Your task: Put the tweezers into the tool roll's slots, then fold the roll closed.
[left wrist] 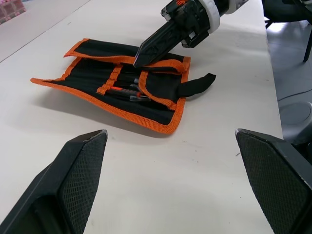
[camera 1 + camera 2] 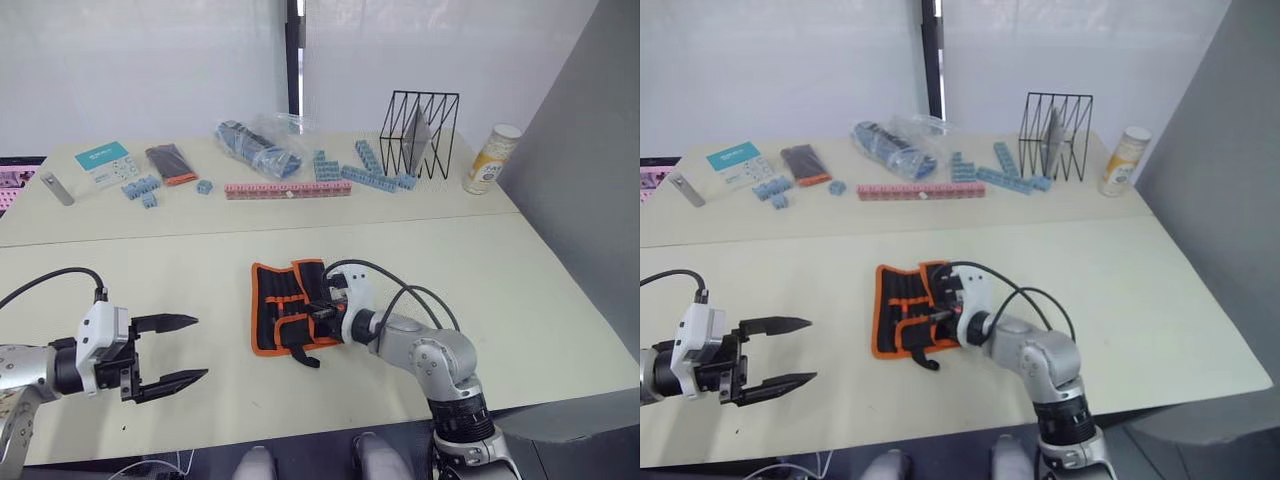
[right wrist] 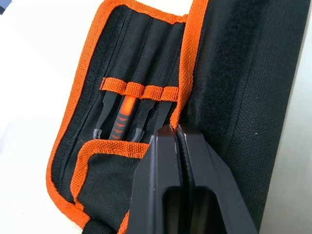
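Right gripper (image 3: 175, 129) pinches tool roll's (image 3: 146, 73) orange edge.

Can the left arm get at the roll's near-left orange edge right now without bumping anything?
Probably yes. The left gripper is open, with bare table between it and the tool roll. The right gripper is shut on the roll's far flap, away from that edge.

The left gripper (image 2: 170, 352) sat at the lower left of the head view, its two black fingers spread wide apart and holding nothing, pointing toward frame centre. The right arm reached in from the lower right, forearm bent inward, and the right gripper (image 2: 318, 310) had its fingers pressed together near frame centre.
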You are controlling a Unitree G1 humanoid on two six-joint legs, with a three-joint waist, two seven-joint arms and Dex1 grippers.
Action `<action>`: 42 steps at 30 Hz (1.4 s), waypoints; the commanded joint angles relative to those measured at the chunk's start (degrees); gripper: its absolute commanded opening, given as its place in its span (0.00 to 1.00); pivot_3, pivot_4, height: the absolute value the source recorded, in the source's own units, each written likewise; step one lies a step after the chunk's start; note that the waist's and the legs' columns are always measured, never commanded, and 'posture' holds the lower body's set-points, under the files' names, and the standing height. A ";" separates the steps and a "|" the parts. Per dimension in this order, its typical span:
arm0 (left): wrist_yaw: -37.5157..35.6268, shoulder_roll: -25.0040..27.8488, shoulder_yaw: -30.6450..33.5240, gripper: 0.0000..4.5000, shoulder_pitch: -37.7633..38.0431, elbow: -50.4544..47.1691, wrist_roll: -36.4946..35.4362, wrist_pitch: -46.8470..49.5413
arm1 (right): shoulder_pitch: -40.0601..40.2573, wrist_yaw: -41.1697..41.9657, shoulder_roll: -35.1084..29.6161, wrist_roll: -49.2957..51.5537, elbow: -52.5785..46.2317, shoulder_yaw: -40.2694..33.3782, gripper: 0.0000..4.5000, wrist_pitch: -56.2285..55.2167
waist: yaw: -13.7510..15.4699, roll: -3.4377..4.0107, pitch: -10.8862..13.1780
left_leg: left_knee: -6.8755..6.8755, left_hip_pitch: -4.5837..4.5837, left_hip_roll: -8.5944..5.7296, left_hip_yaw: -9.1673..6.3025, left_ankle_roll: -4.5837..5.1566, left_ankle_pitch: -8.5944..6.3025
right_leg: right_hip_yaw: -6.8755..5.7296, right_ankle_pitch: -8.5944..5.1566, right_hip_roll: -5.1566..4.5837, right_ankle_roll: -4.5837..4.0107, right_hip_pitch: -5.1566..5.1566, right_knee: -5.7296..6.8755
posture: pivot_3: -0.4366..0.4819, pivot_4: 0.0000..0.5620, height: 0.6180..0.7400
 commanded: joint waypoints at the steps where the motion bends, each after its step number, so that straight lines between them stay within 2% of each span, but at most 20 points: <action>1: 0.11 0.46 0.49 1.00 -0.67 0.13 0.06 -0.93 | 1.65 0.27 0.05 -1.64 3.16 -0.08 0.26 -0.62 | 0.00 0.00 0.00 | 0.00 0.06 0.00 0.00 0.00 0.00 | 0.00 0.00 0.00 0.00 0.05 0.00 | 0.48 0.27 0.97; 6: -0.01 0.45 0.04 1.00 -1.23 0.52 0.30 -0.94 | -0.69 3.50 1.02 2.27 -1.04 -3.53 0.63 -1.32 | 0.09 0.02 0.01 | 0.01 0.15 0.00 0.00 0.19 0.12 | 0.02 -0.22 0.01 -0.41 0.08 0.03 | 0.48 0.27 0.97; 11: -0.17 0.38 -0.46 1.00 -2.08 1.00 0.61 -0.85 | -3.03 8.80 -3.80 7.72 -8.40 -7.23 0.63 -0.44 | 0.36 0.06 0.05 | 0.08 -0.13 -0.03 -0.01 0.28 0.19 | 0.05 -0.19 0.01 -0.40 -0.04 0.03 | 0.48 0.27 0.97; 15: 0.11 0.14 -1.41 1.00 -2.70 0.82 0.77 -0.58 | -4.57 12.39 -7.82 9.61 -9.14 -9.18 0.63 -0.89 | 0.08 0.05 0.04 | -0.09 -0.14 -0.02 -0.03 0.29 0.18 | 0.05 0.08 0.06 0.00 -0.12 0.02 | 0.48 0.27 0.97; 18: 0.58 -0.18 -2.43 1.00 -3.06 0.64 0.72 -0.21 | -4.29 16.95 -12.20 4.64 -6.79 -4.77 0.45 -6.52 | -0.05 0.06 0.05 | -0.12 -0.20 0.02 -0.04 0.45 0.10 | 0.05 0.05 0.12 -0.05 -0.18 0.00 | 0.48 0.27 0.97; 24: 1.33 -0.65 -3.67 1.00 -3.30 0.29 0.55 0.05 | -3.69 25.82 -15.73 -4.90 0.71 4.57 0.00 -21.50 | -0.05 0.06 0.05 | -0.11 -0.26 0.01 -0.03 0.49 0.07 | 0.06 0.04 0.11 -0.05 -0.21 -0.07 | 0.48 0.27 0.97; 27: 1.70 -0.66 -3.81 1.00 -3.47 0.10 0.42 0.25 | -3.85 27.66 -15.82 -9.11 5.13 7.21 0.00 -26.91 | -0.01 0.05 0.05 | -0.05 -0.28 0.00 -0.03 0.49 0.07 | 0.06 0.05 0.11 -0.04 -0.20 -0.05 | 0.48 0.27 0.97; 33: 2.23 -0.51 -3.46 1.00 -2.63 -0.84 0.28 0.61 | -2.33 26.70 -14.39 -15.06 11.37 11.00 0.00 -28.80 | 0.04 0.05 0.04 | -0.04 -0.25 0.00 -0.04 0.49 0.07 | 0.06 0.07 0.11 -0.04 -0.19 -0.02 | 0.48 0.27 0.97; 40: 4.10 -0.64 -3.82 1.00 -2.79 -1.54 -0.77 3.56 | -0.61 27.48 -13.67 -17.99 12.97 12.51 0.00 -29.78 | 0.05 0.04 0.04 | -0.04 -0.02 0.01 -0.03 0.49 0.07 | 0.06 0.06 0.12 -0.04 0.02 -0.01 | 0.48 0.27 0.96; 42: 5.23 -0.83 -4.08 1.00 -3.19 -1.71 -1.44 5.94 | -0.71 27.96 -13.72 -18.58 13.05 12.82 0.00 -30.05 | -0.31 0.19 0.11 | -0.10 -0.03 -0.31 -0.67 0.53 0.13 | -0.38 -0.03 -0.13 0.00 0.37 0.03 | 0.48 0.27 0.93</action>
